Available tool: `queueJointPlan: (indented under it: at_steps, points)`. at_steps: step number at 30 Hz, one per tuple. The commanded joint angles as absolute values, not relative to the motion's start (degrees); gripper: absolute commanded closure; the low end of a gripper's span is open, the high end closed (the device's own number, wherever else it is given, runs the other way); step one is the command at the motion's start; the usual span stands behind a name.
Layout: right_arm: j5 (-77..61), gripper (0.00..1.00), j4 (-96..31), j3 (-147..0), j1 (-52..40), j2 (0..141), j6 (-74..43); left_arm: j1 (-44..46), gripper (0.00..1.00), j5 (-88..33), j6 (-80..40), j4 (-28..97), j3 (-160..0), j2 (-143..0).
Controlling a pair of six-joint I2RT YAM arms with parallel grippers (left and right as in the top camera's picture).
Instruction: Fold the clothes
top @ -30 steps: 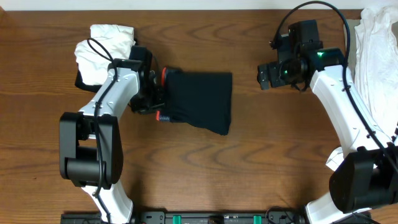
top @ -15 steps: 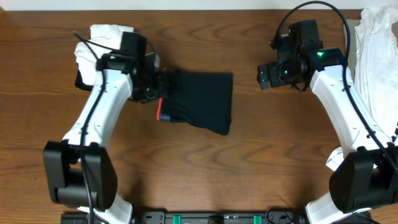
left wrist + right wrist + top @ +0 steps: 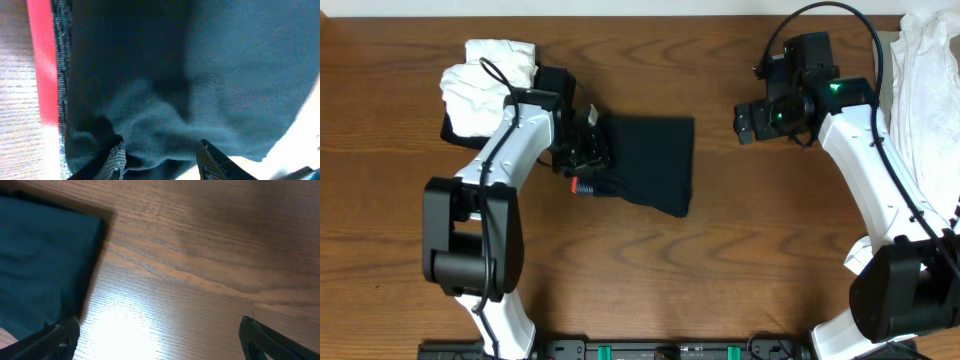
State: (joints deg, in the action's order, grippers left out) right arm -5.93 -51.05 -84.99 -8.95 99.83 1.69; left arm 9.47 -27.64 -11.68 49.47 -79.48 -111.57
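Observation:
The clothes in play are black leggings [image 3: 645, 165], folded into a rectangle at the table's centre. Their grey waistband [image 3: 61, 75] has a red edge [image 3: 42, 65] and faces left. My left gripper [image 3: 588, 150] hangs over that left end. In the left wrist view its fingers [image 3: 117, 160] stand apart, open, with a soft ridge of the black fabric [image 3: 200, 75] lying between them. My right gripper [image 3: 748, 122] hovers wide open over bare wood to the right of the leggings. The right wrist view shows the leggings [image 3: 40, 260] at the left edge, untouched.
A bundle of white clothes [image 3: 485, 80] lies at the back left, just behind the left arm. A larger pile of white and beige fabric [image 3: 925, 70] sits at the far right edge. Brown wood [image 3: 200, 255] lies between the leggings and the right arm.
The left gripper's jaws have opened from a pinch on the waistband end, and the arm has shifted slightly over that edge. The right arm has not moved.

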Motion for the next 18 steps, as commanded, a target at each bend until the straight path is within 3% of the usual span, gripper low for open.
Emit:
queueJointPlan:
  at_steps: [1, 18]
  points:
    - [-5.8, 0.01, -51.03, -84.51, -8.64, 100.16, 0.89, 9.3, 0.51, -23.42, -10.09, 49.76, -78.02, -113.8]
    - [-5.8, 0.01, -51.03, -84.53, -8.64, 100.16, 0.89, 9.3, 0.46, -17.65, -12.03, 50.15, -77.21, -115.26]
